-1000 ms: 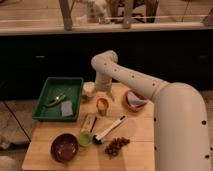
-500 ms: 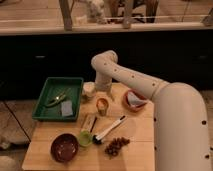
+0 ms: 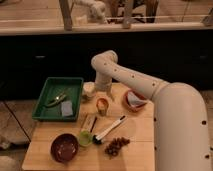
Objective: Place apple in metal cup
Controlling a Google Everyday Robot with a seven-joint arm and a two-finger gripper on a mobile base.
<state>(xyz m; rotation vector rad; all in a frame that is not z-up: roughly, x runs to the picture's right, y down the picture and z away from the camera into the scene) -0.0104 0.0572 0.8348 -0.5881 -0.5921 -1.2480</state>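
The apple [image 3: 102, 103] is a small orange-yellow round thing near the middle of the wooden table [image 3: 140, 150]. It sits at the top of a small dark cylinder, which looks like the metal cup [image 3: 102, 110]. The cup is mostly hidden by the apple. My gripper [image 3: 103, 93] hangs from the white arm [image 3: 130, 77], just behind and above the apple and very close to it. Whether it touches the apple cannot be told.
A whitish round cup [image 3: 88, 89] stands left of the gripper and a green tray [image 3: 50, 90] lies at the far left. An orange bowl [image 3: 134, 101] is to the right. Nearer the front are a light green cup [image 3: 85, 139], a brown bowl [image 3: 64, 147], a black-and-white utensil [image 3: 109, 130] and a brown clustered bunch [image 3: 117, 146].
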